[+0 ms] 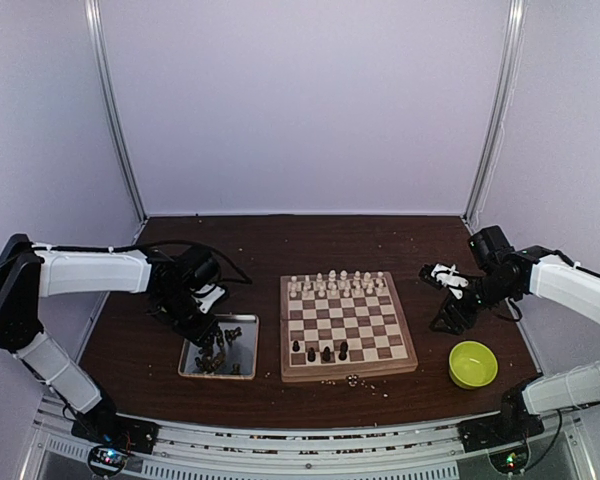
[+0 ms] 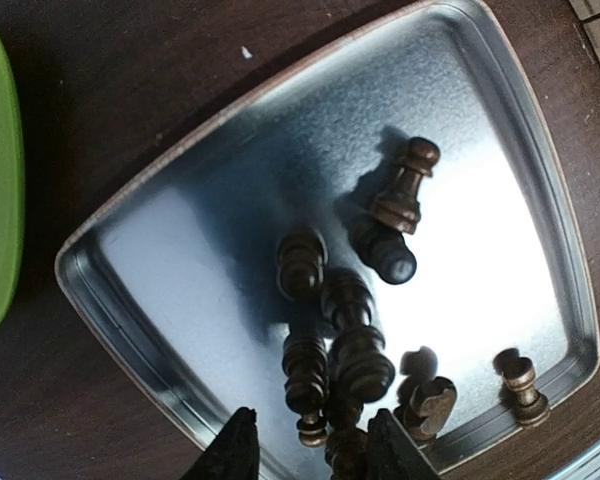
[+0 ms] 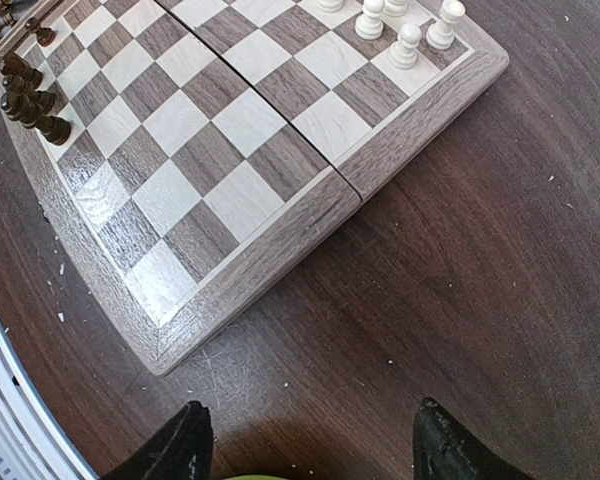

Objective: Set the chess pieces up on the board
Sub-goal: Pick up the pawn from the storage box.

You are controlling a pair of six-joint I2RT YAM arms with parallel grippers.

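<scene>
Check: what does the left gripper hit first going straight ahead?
Likely the dark chess pieces piled in the metal tray, right ahead of the left gripper; how far off is unclear from this view.

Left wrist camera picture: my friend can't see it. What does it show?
A silver metal tray on a dark table holds several dark chess pieces, most lying tumbled together. The left gripper hovers over the near ones, fingertips apart.

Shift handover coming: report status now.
Left end effector part open over dark brown wooden chess pieces in silver metal tray. Right end effector open, empty, near checkered wooden board. Few dark pieces on board. Nothing in the way.
</scene>
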